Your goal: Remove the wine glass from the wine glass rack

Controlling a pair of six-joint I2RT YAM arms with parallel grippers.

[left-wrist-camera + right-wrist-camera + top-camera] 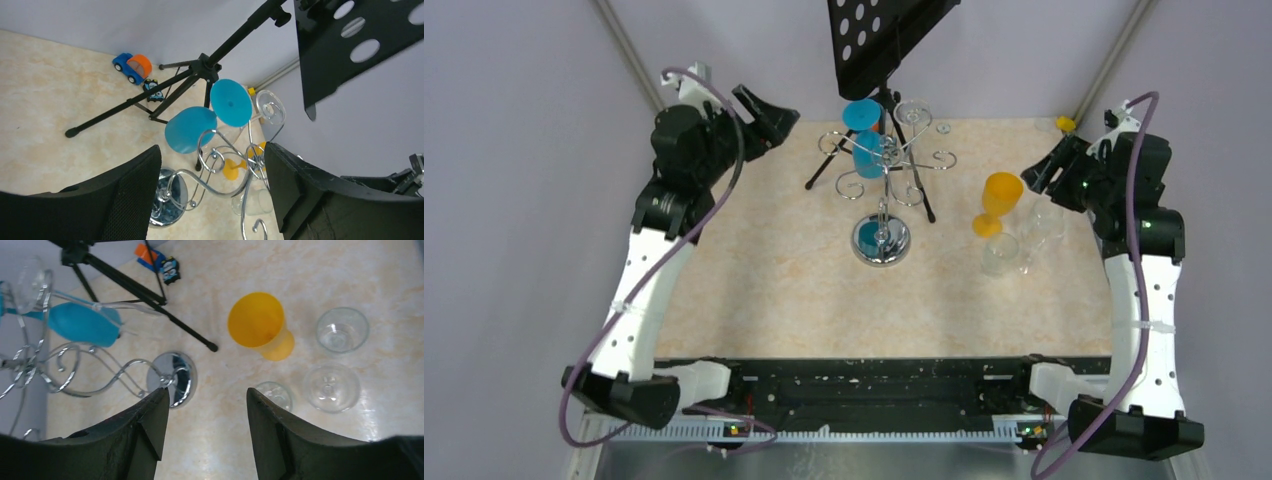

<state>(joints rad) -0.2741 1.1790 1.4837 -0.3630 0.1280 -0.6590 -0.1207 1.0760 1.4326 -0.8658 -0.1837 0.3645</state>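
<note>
One rack [881, 242], one blue glass [869, 155], one yellow glass [1002, 190], four clear glasses [342, 330].

**Robot lab test cell, pretty sure**

Plain lilac walls box in one small marble-look counter [754, 300], and a bare metal frame pole [624, 45] runs up just past the left tool [767, 118]. Two robot arms [639, 290] are bolted to a black rail [874, 385] well back from that tool, at the counter's near edge.
</note>
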